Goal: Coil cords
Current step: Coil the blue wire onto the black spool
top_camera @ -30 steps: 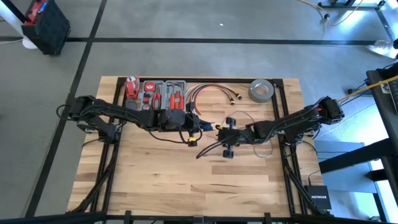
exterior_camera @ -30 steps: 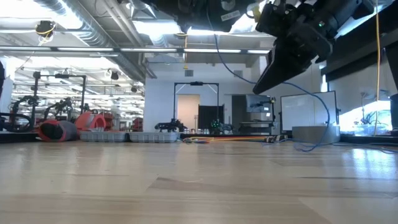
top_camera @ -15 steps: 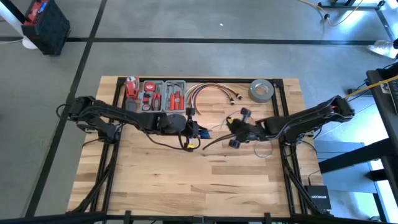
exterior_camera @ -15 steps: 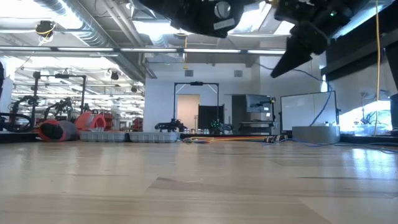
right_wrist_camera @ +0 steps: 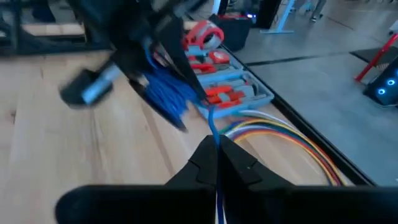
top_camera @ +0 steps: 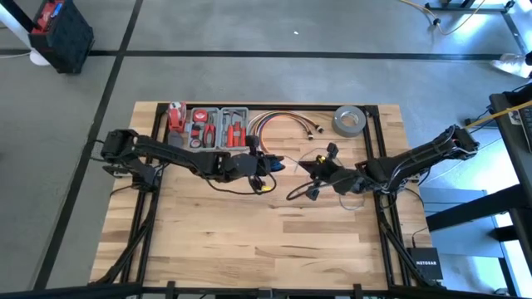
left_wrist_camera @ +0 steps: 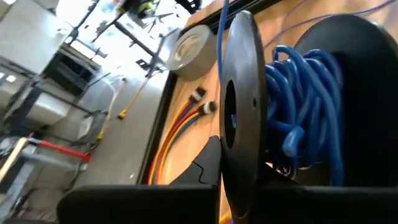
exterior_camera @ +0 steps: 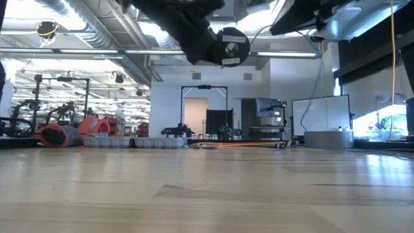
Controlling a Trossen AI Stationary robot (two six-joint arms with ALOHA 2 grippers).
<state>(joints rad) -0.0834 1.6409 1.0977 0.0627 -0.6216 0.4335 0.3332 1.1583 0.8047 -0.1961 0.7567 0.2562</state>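
Blue wire (left_wrist_camera: pixel 298 93) is wound on a black spool (left_wrist_camera: pixel 242 112), which the left gripper (top_camera: pixel 264 164) grasps above the table (top_camera: pixel 249 241). The right gripper (right_wrist_camera: pixel 216 154) pinches the wire's free strand, near the coloured cables (top_camera: pixel 278 124).

The wire (left_wrist_camera: pixel 298 93) is bright blue. It sits on a black spool (left_wrist_camera: pixel 242 112). The table (top_camera: pixel 208 241) is light brown wood with darker stripes. The tape roll (top_camera: pixel 350 121) is grey. The tool tray (top_camera: pixel 218 126) is grey with red tools. The cables (top_camera: pixel 278 124) are red, yellow and white.
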